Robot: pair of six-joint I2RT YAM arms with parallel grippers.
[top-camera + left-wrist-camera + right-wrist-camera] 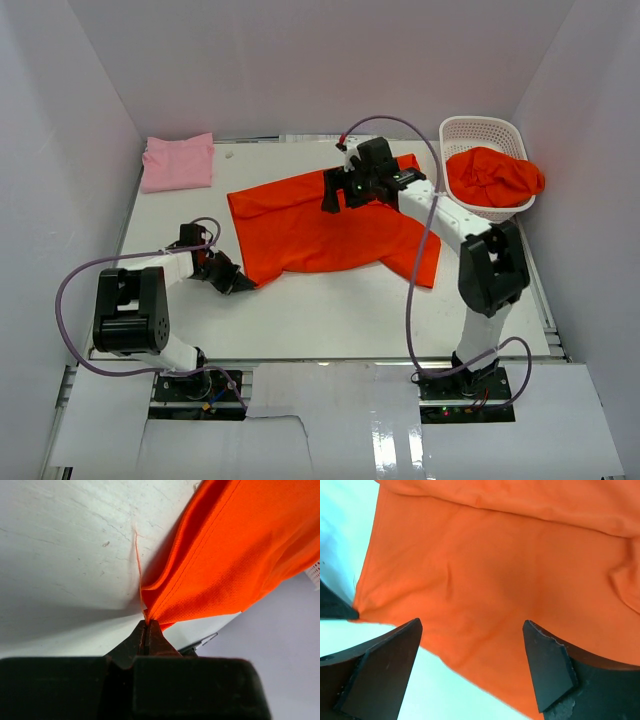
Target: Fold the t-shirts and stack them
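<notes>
An orange-red t-shirt (320, 225) lies spread across the middle of the table. My left gripper (240, 284) is shut on its near left corner (165, 611), the cloth pinched between the closed jaws. My right gripper (333, 198) hovers over the shirt's far edge with its jaws wide open and nothing between them; the orange cloth (490, 580) fills that wrist view below the fingertips (407, 635). A folded light pink t-shirt (178, 160) rests at the far left corner. Another orange-red t-shirt (492, 177) is bunched in the basket.
The white lattice basket (480, 130) stands at the far right of the white table (330, 310). White walls enclose the table on three sides. A purple cable loops from each arm.
</notes>
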